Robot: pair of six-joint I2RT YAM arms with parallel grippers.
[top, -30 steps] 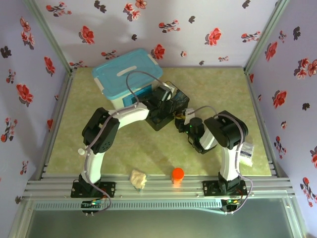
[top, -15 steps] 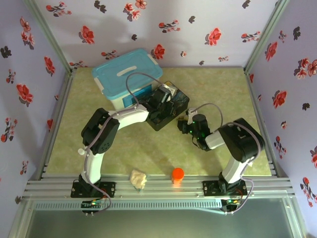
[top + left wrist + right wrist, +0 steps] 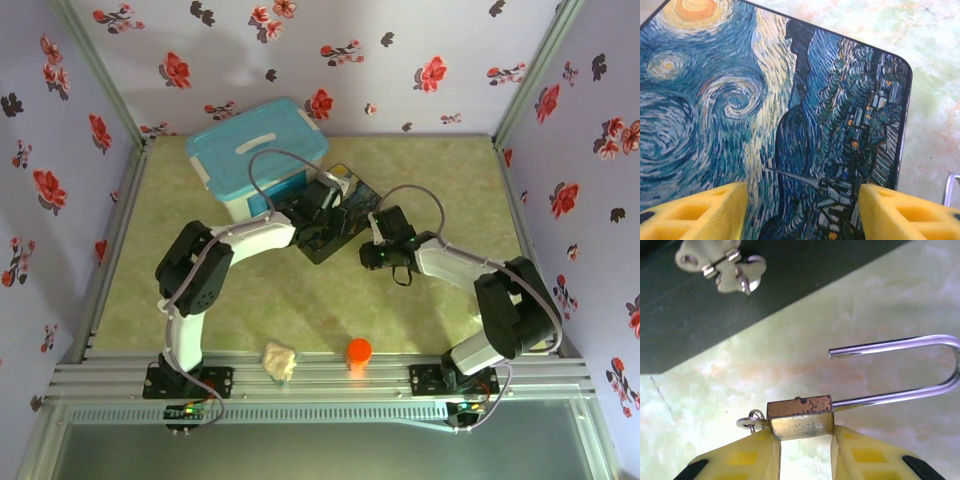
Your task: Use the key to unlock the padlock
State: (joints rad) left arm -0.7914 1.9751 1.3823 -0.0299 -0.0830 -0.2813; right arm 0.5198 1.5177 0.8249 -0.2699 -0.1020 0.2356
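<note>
The padlock [image 3: 800, 415] is pinched by its brass body between the yellow fingers [image 3: 750, 455] of the right gripper [image 3: 804, 436]. It is held just above the pale green table [image 3: 880, 300], beside the right corner of the painted tin box [image 3: 765, 110]. Its silver shackle [image 3: 900, 395] stands sprung, one leg in the body and the other end free in the air. The key [image 3: 751, 421], a small metal piece with a ring, juts from the body's left end; whether it sits in the keyhole cannot be told. Past it rises the box's dark side wall with a pale metal latch [image 3: 722, 262]. The box lid is down, so its contents are hidden. The left gripper [image 3: 802, 200] hangs over the swirling painted lid with its fingers spread and nothing between them. A blue-lidded tub [image 3: 258, 150] stands behind the box, closed too. A beige lump [image 3: 279, 361] and an orange cylinder [image 3: 359, 352] lie near the front rail. Since a second ago the right arm has unfolded, its elbow swung out to the right while the gripper kept by the box corner. The lump and cylinder have not moved.
</note>
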